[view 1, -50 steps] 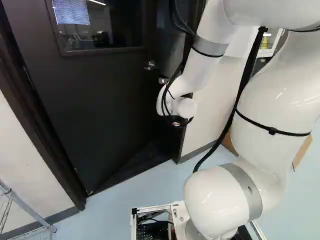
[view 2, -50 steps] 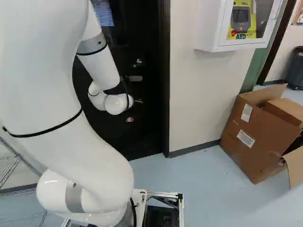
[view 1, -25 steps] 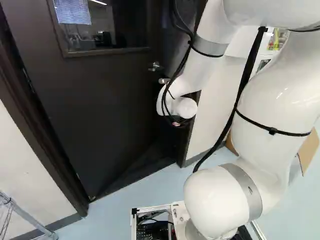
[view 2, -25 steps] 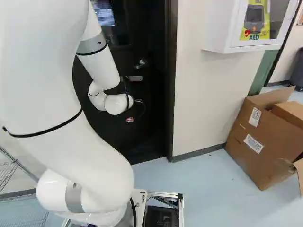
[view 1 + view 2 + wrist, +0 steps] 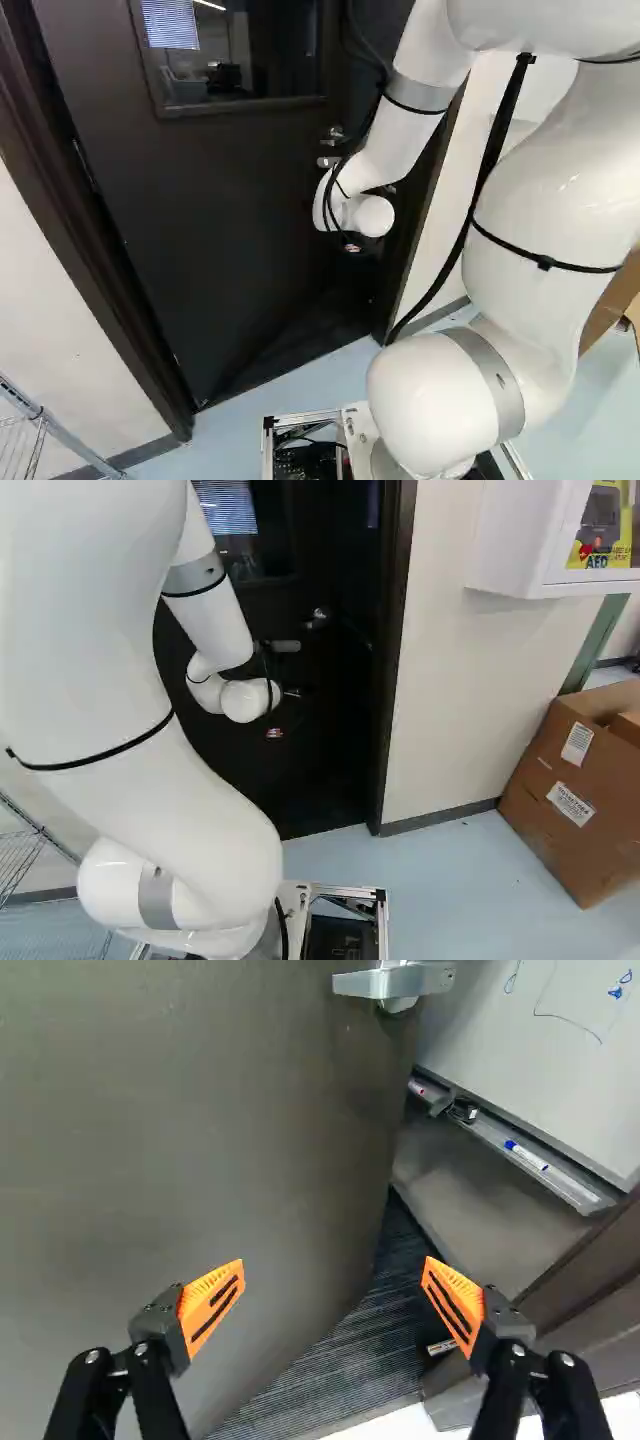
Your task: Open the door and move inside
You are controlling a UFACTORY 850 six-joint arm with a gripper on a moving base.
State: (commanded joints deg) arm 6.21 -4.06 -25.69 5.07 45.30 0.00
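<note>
Dark door (image 5: 220, 200), ajar, fills left base view's left to middle; looks heavy, stiff, not fragile, may swing back. Handle (image 5: 395, 980) sits rightward, near its free edge: smooth metal, maybe slippery. Pushing flat beside that edge seems better than gripping. Gripper (image 5: 333, 1300) is spread wide, holding nothing. Frame (image 5: 393, 650) is rightmost, likely rigid; keep off.

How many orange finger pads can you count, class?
2: one orange pad shows against the door, the other pad nearer the door frame. Neither looks hidden.
</note>
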